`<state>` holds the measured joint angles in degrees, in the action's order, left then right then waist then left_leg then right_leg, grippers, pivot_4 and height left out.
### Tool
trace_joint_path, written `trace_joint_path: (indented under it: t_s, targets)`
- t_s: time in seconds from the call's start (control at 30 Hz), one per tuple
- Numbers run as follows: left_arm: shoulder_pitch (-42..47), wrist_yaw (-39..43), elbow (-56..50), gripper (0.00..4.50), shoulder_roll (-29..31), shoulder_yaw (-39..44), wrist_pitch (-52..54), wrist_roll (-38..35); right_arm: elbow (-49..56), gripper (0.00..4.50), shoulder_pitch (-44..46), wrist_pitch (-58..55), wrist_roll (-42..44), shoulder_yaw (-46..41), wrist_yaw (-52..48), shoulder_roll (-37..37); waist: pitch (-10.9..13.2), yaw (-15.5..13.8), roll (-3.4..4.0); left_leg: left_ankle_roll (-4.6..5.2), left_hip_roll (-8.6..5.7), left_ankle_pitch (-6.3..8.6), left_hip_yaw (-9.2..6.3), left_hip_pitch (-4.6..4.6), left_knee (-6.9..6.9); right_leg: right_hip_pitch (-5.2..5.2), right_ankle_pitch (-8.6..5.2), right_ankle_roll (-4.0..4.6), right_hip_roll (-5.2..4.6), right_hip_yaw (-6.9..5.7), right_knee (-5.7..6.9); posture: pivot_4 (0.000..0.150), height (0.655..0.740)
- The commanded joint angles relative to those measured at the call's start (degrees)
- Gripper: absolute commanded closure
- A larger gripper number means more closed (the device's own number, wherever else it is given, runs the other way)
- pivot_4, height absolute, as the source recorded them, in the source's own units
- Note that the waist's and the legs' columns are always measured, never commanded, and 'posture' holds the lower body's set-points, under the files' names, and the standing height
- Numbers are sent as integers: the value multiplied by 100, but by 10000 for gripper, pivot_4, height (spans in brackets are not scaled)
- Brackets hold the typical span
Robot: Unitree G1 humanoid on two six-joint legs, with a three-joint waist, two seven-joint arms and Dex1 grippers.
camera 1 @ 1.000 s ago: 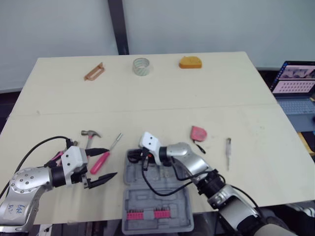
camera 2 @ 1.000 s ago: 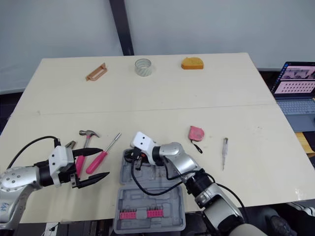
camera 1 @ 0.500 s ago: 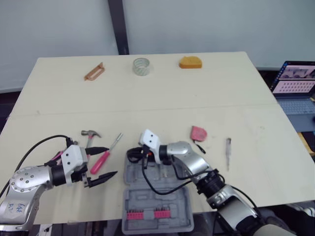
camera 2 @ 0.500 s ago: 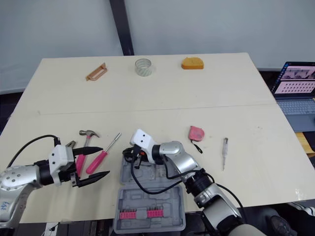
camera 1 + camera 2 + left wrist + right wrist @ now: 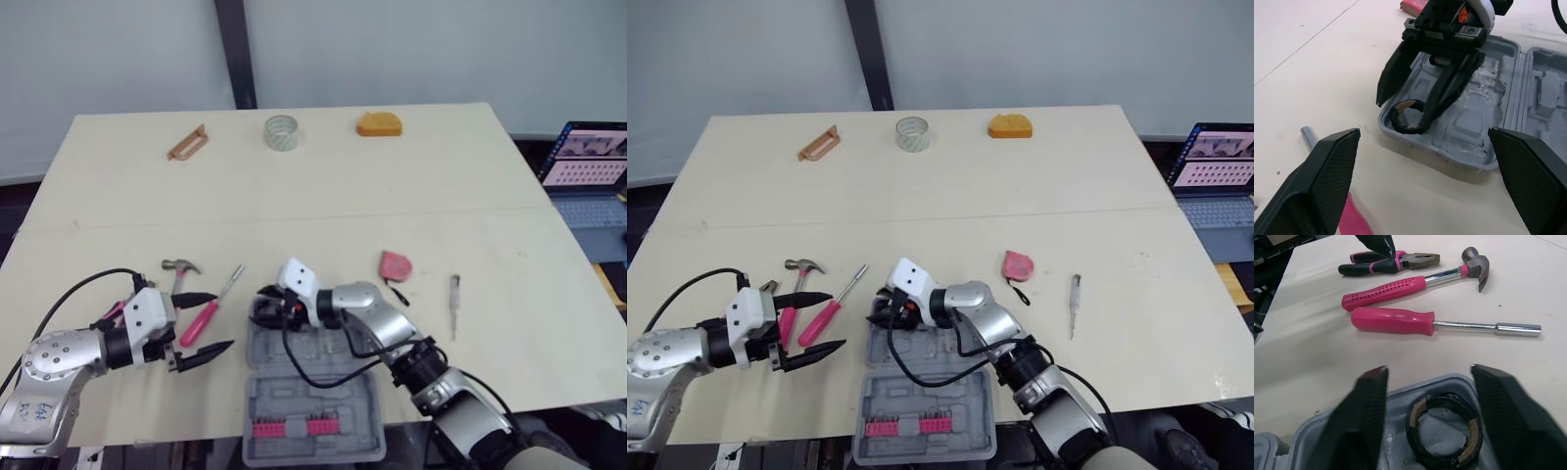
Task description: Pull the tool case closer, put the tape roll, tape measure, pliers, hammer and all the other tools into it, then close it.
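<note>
The grey tool case (image 5: 323, 387) lies open at the table's front middle. My right gripper (image 5: 266, 305) hovers open over its far left corner. A black tape roll (image 5: 1467, 434) lies flat in that corner, below and between the spread fingers (image 5: 1393, 73). My left gripper (image 5: 221, 323) is open and holds nothing, just left of the case. Beside it lie a pink-handled nut driver (image 5: 1400, 320), a pink-handled hammer (image 5: 1415, 284) and pliers (image 5: 1386, 262). A pink tape measure (image 5: 396, 264) and a small screwdriver (image 5: 455, 299) lie right of the case.
At the table's far edge are a clear tape roll (image 5: 281, 132), an orange block (image 5: 379, 123) and a brown handle-shaped piece (image 5: 187, 144). A laptop (image 5: 586, 162) stands off the table's right side. Pink bits (image 5: 284, 428) sit in the case's near half.
My right gripper has opened over the case's corner, and the black tape roll now rests in the case between its spread fingers. The left arm has barely moved.
</note>
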<state>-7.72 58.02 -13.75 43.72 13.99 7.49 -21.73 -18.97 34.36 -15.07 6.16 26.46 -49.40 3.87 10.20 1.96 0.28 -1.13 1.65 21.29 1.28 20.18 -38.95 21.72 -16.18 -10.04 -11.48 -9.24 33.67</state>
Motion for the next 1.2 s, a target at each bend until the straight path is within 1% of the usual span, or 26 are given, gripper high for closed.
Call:
trace_joint_path:
  t_s: [0.03,0.07,0.17,0.23,0.63,1.0,1.2]
  targets:
    - [-8,-47,-79,0,19,10,-17,6,197,17231,-8,37,97,-92,-112,-103,0,0,0,0,0,0,0,0,0,0,0,0,0,0,0,1500,7400]
    - [-9,-56,-82,0,18,9,-15,6,187,17231,-4,48,93,-96,-108,-104,0,-1,0,0,0,0,0,0,0,0,0,0,0,0,0,1500,7400]
    - [-16,-79,-96,0,15,2,-7,1,180,25754,-3,71,93,-105,-101,-108,0,0,0,0,0,0,0,0,0,0,0,0,0,0,0,1500,7400]
    - [-23,-92,-110,0,14,-6,4,-2,178,35503,-1,54,100,-97,-122,-106,0,0,0,0,0,0,0,0,0,0,0,0,0,0,0,1500,7400]
    - [-20,-111,-114,0,44,-27,21,-6,66,35503,1,144,43,-71,-111,-106,0,0,0,0,0,0,0,0,0,0,0,0,0,0,1,1500,7400]
    - [-11,-110,-117,0,52,-18,47,-4,-717,35503,145,644,-271,-45,-43,-193,0,10,0,0,0,0,0,-1,0,0,0,0,1,1,2,1500,7400]
    - [-11,-119,-129,0,51,-21,61,0,-875,35503,183,754,-382,-36,-72,-220,0,15,0,0,1,0,0,-2,0,0,0,0,1,1,4,1500,7400]
